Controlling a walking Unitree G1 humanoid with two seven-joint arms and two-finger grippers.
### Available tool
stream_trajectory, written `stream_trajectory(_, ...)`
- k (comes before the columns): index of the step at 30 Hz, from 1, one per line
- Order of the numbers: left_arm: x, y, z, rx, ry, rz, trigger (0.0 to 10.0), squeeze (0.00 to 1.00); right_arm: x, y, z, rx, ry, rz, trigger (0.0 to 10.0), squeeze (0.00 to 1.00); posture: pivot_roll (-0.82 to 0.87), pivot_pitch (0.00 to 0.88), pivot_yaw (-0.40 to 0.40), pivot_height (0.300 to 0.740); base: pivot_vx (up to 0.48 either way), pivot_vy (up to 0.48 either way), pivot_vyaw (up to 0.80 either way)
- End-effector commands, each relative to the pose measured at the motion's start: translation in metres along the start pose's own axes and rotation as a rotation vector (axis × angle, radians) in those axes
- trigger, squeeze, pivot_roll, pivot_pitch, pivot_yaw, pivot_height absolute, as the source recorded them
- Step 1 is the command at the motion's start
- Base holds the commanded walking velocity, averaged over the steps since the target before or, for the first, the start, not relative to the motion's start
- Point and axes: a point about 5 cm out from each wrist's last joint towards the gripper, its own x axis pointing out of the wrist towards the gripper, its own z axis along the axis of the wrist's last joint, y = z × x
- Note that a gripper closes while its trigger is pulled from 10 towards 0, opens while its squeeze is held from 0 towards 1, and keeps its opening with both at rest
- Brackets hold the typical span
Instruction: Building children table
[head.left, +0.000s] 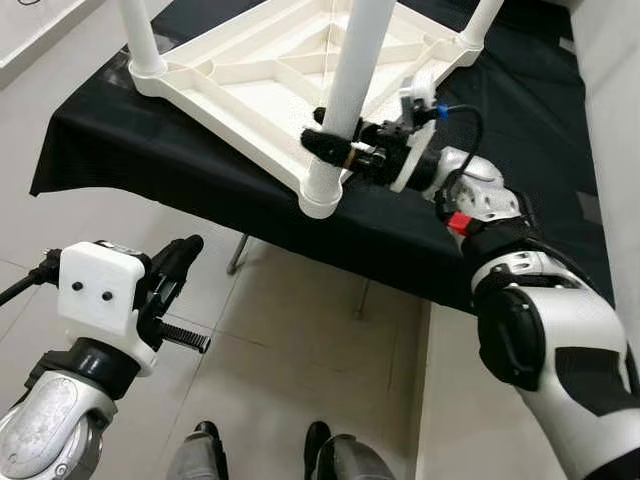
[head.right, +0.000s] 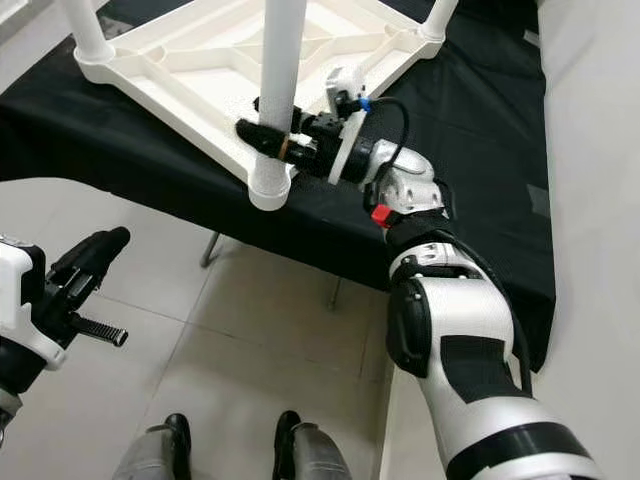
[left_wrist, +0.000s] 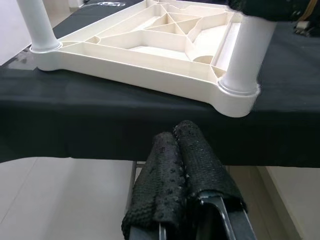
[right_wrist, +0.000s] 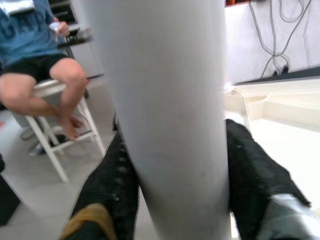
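A white plastic children's table top (head.left: 270, 90) lies upside down on a black-covered table (head.left: 150, 160). White legs stand upright in its corner sockets. My right gripper (head.left: 332, 146) is shut on the near-corner leg (head.left: 350, 80) just above its socket (head.left: 320, 195); its black fingers (right_wrist: 107, 185) hug the white tube (right_wrist: 170, 125) on both sides. Another leg (head.left: 140, 35) stands at the far left corner. My left gripper (head.left: 185, 250) is held just above table height, fingers (left_wrist: 185, 170) pressed together and holding nothing, facing the table's front edge.
The black cloth's front edge (left_wrist: 100, 135) overhangs a pale tiled floor (head.left: 300, 340). My own feet (head.left: 260, 445) show below. In the right wrist view a person (right_wrist: 40, 60) sits on a white stool (right_wrist: 55, 125) beyond the table.
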Motion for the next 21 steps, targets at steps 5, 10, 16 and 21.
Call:
stream_trajectory(5, -0.002, -0.002, 0.003, 0.012, -0.003, -0.010, 10.0, 0.00, -0.011, 0.002, -0.011, 0.038, 0.010, 0.041, 0.0, 0.00, 0.21, 0.318, -0.174, 0.740, 0.000, 0.000, 0.00)
stream_trajectory(10, -0.003, -0.002, 0.002, 0.014, -0.002, -0.010, 10.0, 0.00, -0.025, -0.008, -0.047, -0.046, 0.144, -0.417, 0.0, 0.00, 0.20, 0.289, -0.203, 0.740, 0.000, 0.000, 0.00)
stream_trajectory(16, -0.001, 0.001, 0.001, 0.013, -0.008, -0.003, 10.0, 0.00, -0.035, 0.066, -0.129, -0.202, 0.426, -0.896, 0.0, 0.00, 0.18, 0.260, -0.186, 0.740, 0.000, 0.000, 0.00)
stream_trajectory(21, 0.016, -0.001, 0.005, 0.009, -0.062, -0.035, 10.0, 0.00, 0.019, 0.078, -0.127, -0.126, 0.270, -0.785, 0.0, 0.00, 0.17, 0.179, -0.168, 0.740, 0.000, 0.000, 0.00)
